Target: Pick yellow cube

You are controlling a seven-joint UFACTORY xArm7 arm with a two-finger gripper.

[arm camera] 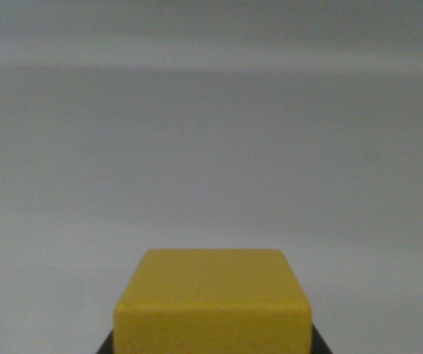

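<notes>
At bottom centre of the wrist view sits the cube [213, 306], yellow, against a plain grey surface [211, 147]; dark gripper parts flank its lower corners; jaw state cannot be told.

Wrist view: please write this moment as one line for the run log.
view: wrist | yellow cube: bottom centre, close | dark parts at its lower corners | pincer state: cannot tell | background: plain grey surface
</notes>
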